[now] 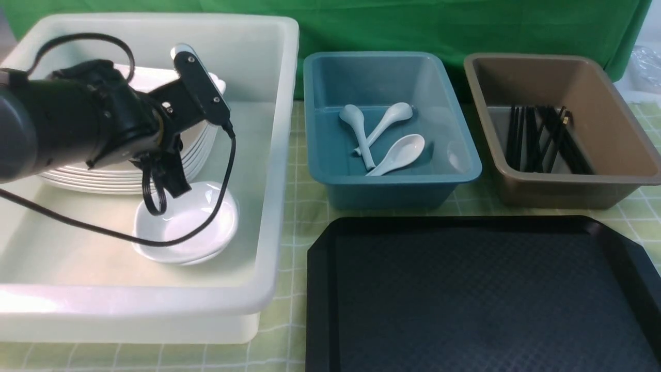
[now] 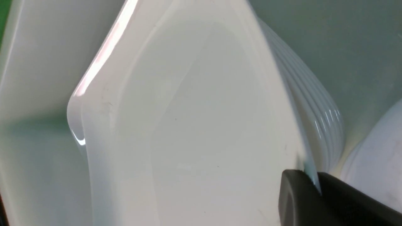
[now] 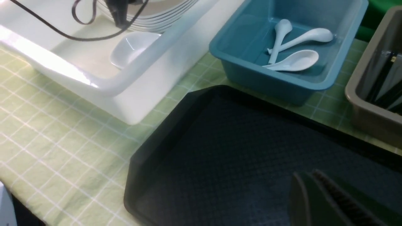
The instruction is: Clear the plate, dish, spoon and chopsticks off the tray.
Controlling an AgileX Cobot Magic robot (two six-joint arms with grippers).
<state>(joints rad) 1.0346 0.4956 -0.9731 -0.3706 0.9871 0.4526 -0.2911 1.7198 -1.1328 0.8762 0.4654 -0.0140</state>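
Where the plate (image 2: 194, 125) is: in the white tub (image 1: 279, 155), tipped over the plate stack (image 1: 103, 178).
Left gripper (image 2: 314, 183): pinches the plate's rim; the stack lies right under, so it likely lowers next.
Dish (image 1: 196, 227): beside the stack.
Spoons (image 1: 403, 152): teal bin (image 1: 392, 188).
Chopsticks (image 1: 542, 139): brown bin (image 1: 557, 194).
Tray (image 1: 465, 299): looks bare.
Right gripper (image 3: 314, 188): closed on nothing, over the tray.

The tub (image 1: 268, 155) lies left of the tray (image 1: 485, 294); two bins (image 1: 392, 181) (image 1: 563, 191) stand behind it.
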